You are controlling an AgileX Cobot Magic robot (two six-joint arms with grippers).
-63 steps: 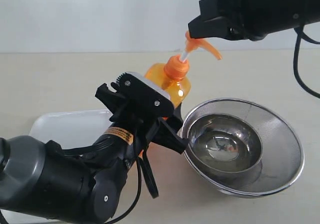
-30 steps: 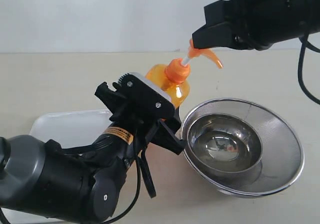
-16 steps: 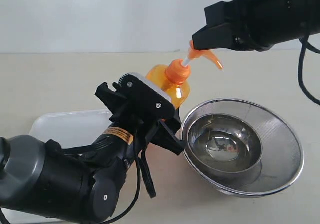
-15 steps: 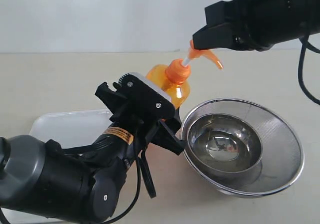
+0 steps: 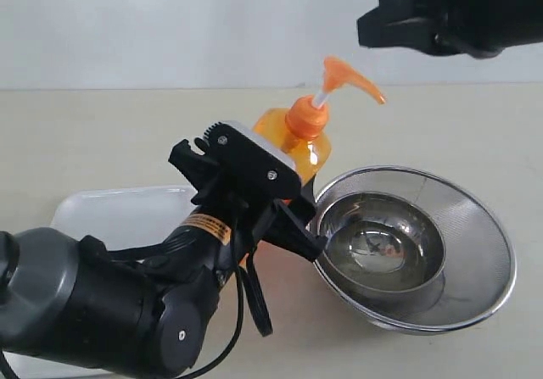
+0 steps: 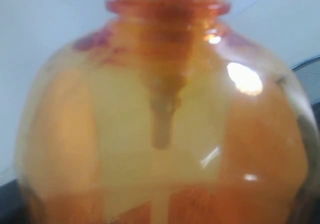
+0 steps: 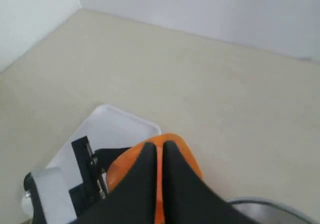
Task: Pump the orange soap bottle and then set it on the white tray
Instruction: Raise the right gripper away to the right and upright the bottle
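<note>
A round steel mesh bowl (image 5: pixel 485 256) sits on the beige table (image 5: pixel 102 133), and a flat white plastic tray (image 5: pixel 110 214) lies partly hidden behind the left arm. That arm reaches up from the lower left. Its left end effector (image 5: pixel 280 184) is clamped around the tall clear-orange soap bottle (image 5: pixel 310 146), which leans toward the bowl, its base hidden. The right end effector (image 5: pixel 369 31) hangs above the orange pump head (image 5: pixel 344 74), clear of it, fingers pressed together.

No legible text or markings.
</note>
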